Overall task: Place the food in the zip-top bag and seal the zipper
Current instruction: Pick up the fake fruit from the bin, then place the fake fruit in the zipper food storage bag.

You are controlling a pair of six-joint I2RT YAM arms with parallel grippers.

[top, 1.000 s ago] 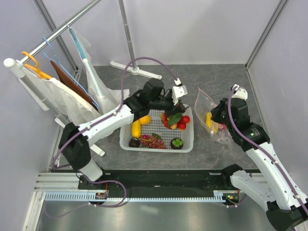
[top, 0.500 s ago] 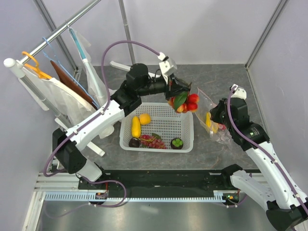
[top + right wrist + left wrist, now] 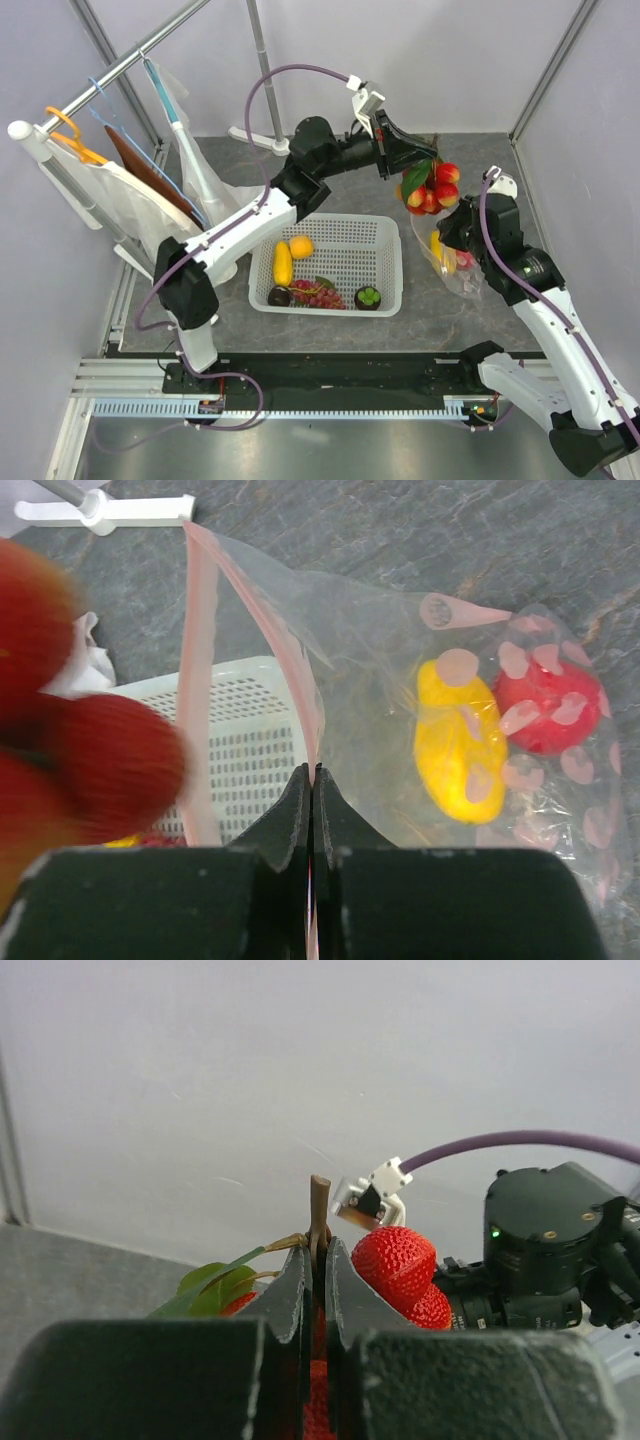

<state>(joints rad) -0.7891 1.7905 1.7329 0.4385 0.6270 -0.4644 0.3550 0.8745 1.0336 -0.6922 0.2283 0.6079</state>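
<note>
Left tool (image 3: 318, 1260) carried the fruit cluster (image 3: 432, 190), stem (image 3: 319, 1200) clamped, seemingly above the bag (image 3: 370, 650).

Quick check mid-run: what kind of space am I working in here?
Probably a lab robot test cell: plain white panel walls on metal posts, a mounting rail at the near edge, and a clothes rack as a prop.

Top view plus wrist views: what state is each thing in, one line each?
left gripper, shut on fruit cluster stem
right gripper, shut on zipper
zipper, unsealed
zip-top bag, mouth open, mango and pomegranate inside
fruit cluster, hanging in air near bag
basket, holding fruit
</note>
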